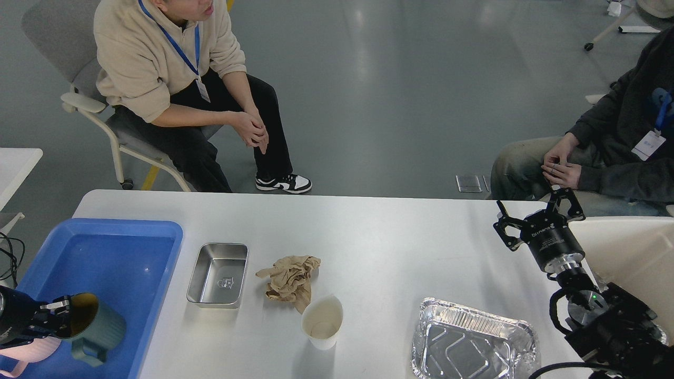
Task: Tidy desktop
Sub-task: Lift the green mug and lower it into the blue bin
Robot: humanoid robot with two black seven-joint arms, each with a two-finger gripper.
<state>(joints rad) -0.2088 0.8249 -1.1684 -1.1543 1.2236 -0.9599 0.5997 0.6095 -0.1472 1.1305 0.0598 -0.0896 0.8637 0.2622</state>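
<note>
The white desktop (379,242) carries a steel tray (218,273), crumpled brown paper (289,279), a paper cup (322,321) and a foil tray (474,342). At its left end sits a blue tray (105,227). My left gripper (59,316) is shut on the rim of a green mug (97,329), low over the tray's near left corner. A pink mug (32,350) lies just beneath, mostly hidden by the gripper. My right gripper (538,215) hangs open and holds nothing, above the desktop's far right edge.
A white bin (632,252) stands at the right, close to my right arm. Two seated people face the desktop's far side, and a small white side table (16,163) is at the far left.
</note>
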